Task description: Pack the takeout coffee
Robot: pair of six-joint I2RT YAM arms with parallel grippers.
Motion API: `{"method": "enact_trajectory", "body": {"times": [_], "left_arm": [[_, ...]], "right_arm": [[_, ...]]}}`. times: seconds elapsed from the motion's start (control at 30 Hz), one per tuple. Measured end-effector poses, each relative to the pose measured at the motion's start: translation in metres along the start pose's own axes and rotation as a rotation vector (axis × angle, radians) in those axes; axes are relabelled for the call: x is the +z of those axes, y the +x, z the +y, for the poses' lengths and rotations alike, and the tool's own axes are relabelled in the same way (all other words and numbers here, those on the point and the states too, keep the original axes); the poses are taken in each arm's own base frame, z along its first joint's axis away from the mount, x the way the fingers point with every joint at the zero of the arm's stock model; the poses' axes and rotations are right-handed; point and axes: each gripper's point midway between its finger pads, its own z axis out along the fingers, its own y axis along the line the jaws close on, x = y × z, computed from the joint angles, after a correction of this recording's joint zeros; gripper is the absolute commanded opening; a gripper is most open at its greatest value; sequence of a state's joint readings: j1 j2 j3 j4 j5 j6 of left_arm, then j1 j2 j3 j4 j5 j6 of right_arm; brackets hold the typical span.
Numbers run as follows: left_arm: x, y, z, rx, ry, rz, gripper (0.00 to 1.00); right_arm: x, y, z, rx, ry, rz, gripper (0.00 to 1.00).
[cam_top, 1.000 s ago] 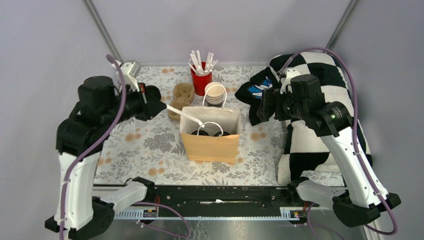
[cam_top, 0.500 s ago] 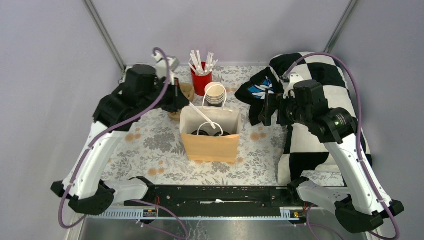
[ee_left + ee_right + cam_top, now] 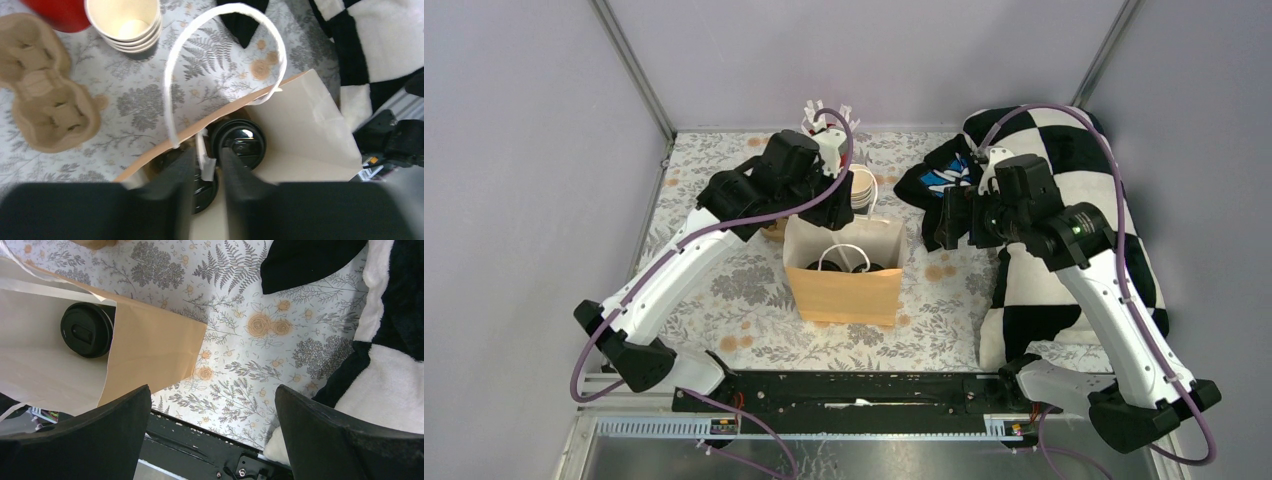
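A brown paper bag [image 3: 844, 285] stands open mid-table. Inside it sit two takeout coffee cups with black lids: one lid [image 3: 243, 143] shows fully, the other [image 3: 209, 189] lies partly behind my left fingers. The right wrist view catches one lid [image 3: 86, 330]. My left gripper [image 3: 842, 208] hovers over the bag's back edge, pointing down into it. Its jaws [image 3: 206, 156] are slightly apart, open, with a white stick [image 3: 205, 159] loose between them. The bag's white handle [image 3: 172, 90] arches just ahead. My right gripper [image 3: 946, 222] hangs wide open right of the bag, empty [image 3: 212, 395].
Behind the bag are a stack of lidless cream cups [image 3: 125, 22], a red cup [image 3: 60, 10] and a cardboard cup carrier [image 3: 45, 85]. A black-and-white checked blanket [image 3: 1074, 230] and a dark cloth [image 3: 929, 180] cover the table's right side.
My left arm swung from the table's left side to above the bag, carrying the white stick, and its jaws have parted. The right arm barely moved.
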State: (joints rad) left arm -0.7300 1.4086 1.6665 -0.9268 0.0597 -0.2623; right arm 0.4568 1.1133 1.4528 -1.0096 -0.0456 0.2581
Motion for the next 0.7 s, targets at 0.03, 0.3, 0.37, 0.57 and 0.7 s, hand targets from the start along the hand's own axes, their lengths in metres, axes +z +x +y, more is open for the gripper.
{"method": "enact_trajectory", "body": {"times": [0.03, 0.3, 0.37, 0.57, 0.7], "left_arm": [[0.002, 0.001, -0.001, 0.01, 0.009, 0.005, 0.62], [-0.011, -0.036, 0.037, -0.067, -0.032, -0.1, 0.71], [-0.013, -0.052, 0.06, -0.123, -0.079, -0.158, 0.72], [0.006, -0.113, 0.14, -0.295, -0.214, -0.308, 0.6], [0.067, -0.146, 0.185, -0.308, -0.248, -0.333, 0.48]], "right_arm": [[0.003, 0.0, 0.0, 0.0, 0.002, 0.007, 1.0], [0.019, 0.002, -0.003, -0.02, 0.019, 0.062, 1.0], [0.024, 0.002, -0.004, -0.033, 0.029, 0.074, 1.0], [0.035, -0.005, -0.01, -0.054, 0.068, 0.091, 1.0], [0.043, -0.011, -0.013, -0.064, 0.095, 0.096, 1.0]]}}
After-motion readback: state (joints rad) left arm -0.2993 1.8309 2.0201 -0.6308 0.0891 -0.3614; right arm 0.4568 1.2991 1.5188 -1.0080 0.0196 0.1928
